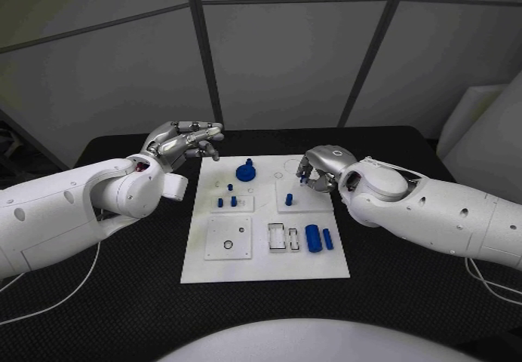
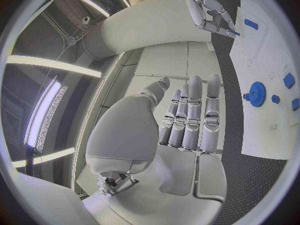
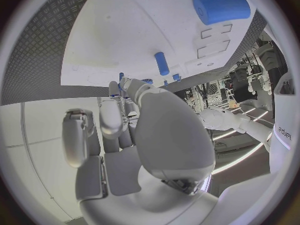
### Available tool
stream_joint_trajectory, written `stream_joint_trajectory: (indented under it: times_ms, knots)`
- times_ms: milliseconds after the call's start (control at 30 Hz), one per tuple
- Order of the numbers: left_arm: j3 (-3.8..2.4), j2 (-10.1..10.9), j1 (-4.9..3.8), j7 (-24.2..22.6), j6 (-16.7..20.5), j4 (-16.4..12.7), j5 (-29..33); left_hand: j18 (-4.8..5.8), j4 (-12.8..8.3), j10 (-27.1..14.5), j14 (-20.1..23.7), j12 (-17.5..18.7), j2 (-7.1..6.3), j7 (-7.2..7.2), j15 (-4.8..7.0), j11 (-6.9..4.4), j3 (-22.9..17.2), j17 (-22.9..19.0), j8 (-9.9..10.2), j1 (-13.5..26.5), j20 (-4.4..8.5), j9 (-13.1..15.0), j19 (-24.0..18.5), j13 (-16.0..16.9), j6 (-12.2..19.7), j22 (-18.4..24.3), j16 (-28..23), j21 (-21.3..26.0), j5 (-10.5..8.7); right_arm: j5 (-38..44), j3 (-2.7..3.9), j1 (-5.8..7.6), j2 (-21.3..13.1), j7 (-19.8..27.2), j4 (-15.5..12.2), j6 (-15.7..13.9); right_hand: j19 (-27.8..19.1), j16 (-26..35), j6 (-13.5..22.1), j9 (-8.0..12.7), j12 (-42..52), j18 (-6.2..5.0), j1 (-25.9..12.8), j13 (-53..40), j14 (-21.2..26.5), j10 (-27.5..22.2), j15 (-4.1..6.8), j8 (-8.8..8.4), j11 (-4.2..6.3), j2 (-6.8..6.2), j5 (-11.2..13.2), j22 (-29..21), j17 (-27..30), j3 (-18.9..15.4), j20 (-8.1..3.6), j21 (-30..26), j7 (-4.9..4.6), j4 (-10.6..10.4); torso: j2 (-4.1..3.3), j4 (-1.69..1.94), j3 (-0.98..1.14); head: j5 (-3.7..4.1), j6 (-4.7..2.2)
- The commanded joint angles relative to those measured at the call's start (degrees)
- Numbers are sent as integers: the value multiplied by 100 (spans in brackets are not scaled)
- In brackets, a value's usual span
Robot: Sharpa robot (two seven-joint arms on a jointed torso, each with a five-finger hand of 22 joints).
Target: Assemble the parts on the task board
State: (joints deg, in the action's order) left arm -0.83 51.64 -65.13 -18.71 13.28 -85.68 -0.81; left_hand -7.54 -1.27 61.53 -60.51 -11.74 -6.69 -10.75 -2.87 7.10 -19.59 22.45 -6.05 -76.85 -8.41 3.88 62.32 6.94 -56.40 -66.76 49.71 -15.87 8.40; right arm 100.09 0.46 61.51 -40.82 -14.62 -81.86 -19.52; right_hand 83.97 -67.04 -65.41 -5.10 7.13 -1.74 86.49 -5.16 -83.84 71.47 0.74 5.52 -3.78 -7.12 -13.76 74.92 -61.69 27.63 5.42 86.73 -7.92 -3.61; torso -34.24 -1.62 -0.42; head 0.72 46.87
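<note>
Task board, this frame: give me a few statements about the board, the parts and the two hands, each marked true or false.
1. The blue gear sits on the far half of the task board. True.
2. The left hand holds the gear. False: it hovers off the board's far left corner with fingers apart, holding nothing.
3. The right hand is over the board's far right corner, fingertips down at a small blue part. True.
4. The large blue cylinder stands upright in the middle of the board. False: it lies flat on the near right part, beside a thinner blue bar.
5. The board lies on a white table. False: the table is black.
</note>
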Motion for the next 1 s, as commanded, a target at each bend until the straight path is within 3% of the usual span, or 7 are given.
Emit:
stream_joint_trajectory:
  times_ms: [33, 167, 367, 700, 800, 900, 1000]
  knots:
    - [-6, -5, -7, -27, -66, 4, 16, -282, -25, -41, 14, -40, 4, -31, -5, 10, 17, -6, 6, -49, -14, 0, 27, 7, 5, 7, -29, 27, 14, -38, 6, 11, -82, 19, -219, -362, 332, -41, -38, -5, -30, 64, -55, -7, -238, 73, 38, 17, 14, 8, -35, 1120, 3, -6, -42, 25, -2, 45, -8, -4, -2, -21, -7]
    - [-6, -25, -7, -27, -66, 23, 16, -282, -25, -41, 14, -40, 4, -31, -5, 10, 17, -6, 6, -49, -14, 0, 27, 7, 5, 7, -29, 27, 14, -133, 9, 12, -175, 47, -630, -419, 338, -49, -41, -5, -36, 67, -62, -9, -238, 78, 38, 14, 14, 2, -42, 1129, 2, 3, -41, 32, -2, 56, -9, -2, -3, -60, -2]
    - [-6, -101, -7, -39, -71, 80, 16, -282, -30, -47, 13, -46, 16, -34, -6, 12, 15, -13, 3, -61, -14, 1, 31, 7, 8, 10, -28, 29, 15, -262, 10, 13, -57, 91, -1032, -293, 339, -51, -42, -5, -42, 67, -67, -11, -237, 80, 38, 11, 14, -1, -48, 1131, 7, 12, -41, 34, -2, 66, -6, 13, -7, -215, 12]
    - [-7, -204, -9, -45, -61, 142, 17, -282, -28, -48, 13, -48, 18, -36, -8, 14, 18, -16, 2, -59, -15, 1, 32, 7, 9, 11, -28, 30, 15, -334, -5, 11, 472, 176, -980, -15, 335, -48, -38, -4, -57, 66, -79, -12, -234, 79, 37, 1, 11, 0, -58, 1127, 23, 32, -41, 31, -6, 81, -19, 14, -13, -571, 86]
    - [-7, -227, -10, -46, -57, 155, 17, -282, -28, -48, 13, -48, 18, -36, -8, 14, 18, -16, 2, -59, -15, 1, 32, 7, 9, 11, -28, 30, 15, -335, -120, 6, 595, 202, -933, 66, 335, -47, -35, -3, -61, 66, -84, -13, -233, 78, 36, -2, 9, 0, -58, 1127, 29, 35, -40, 31, -8, 84, -22, 20, -13, -612, 96]
    - [-7, -252, -14, -45, -50, 170, 17, -281, -26, -48, 13, -50, 21, -36, -8, 15, 20, -17, 1, -57, -15, 1, 33, 7, 9, 12, -27, 30, 14, -309, -248, -1, 747, 218, -852, 172, 330, -43, -30, -2, -73, 64, -102, -14, -230, 72, 33, -9, 5, -2, -55, 1122, 43, 41, -39, 28, -12, 89, -18, 9, -11, -762, 158]
    - [-7, -266, -16, -44, -49, 176, 17, -281, -26, -48, 13, -50, 21, -36, -8, 15, 20, -17, 1, -57, -15, 1, 33, 7, 9, 12, -27, 30, 14, -284, -321, -16, 847, 220, -793, 229, 330, -42, -29, -2, -74, 64, -104, -14, -229, 72, 32, -10, 4, -2, -54, 1122, 44, 41, -39, 27, -13, 90, -24, 6, -13, -816, 182]
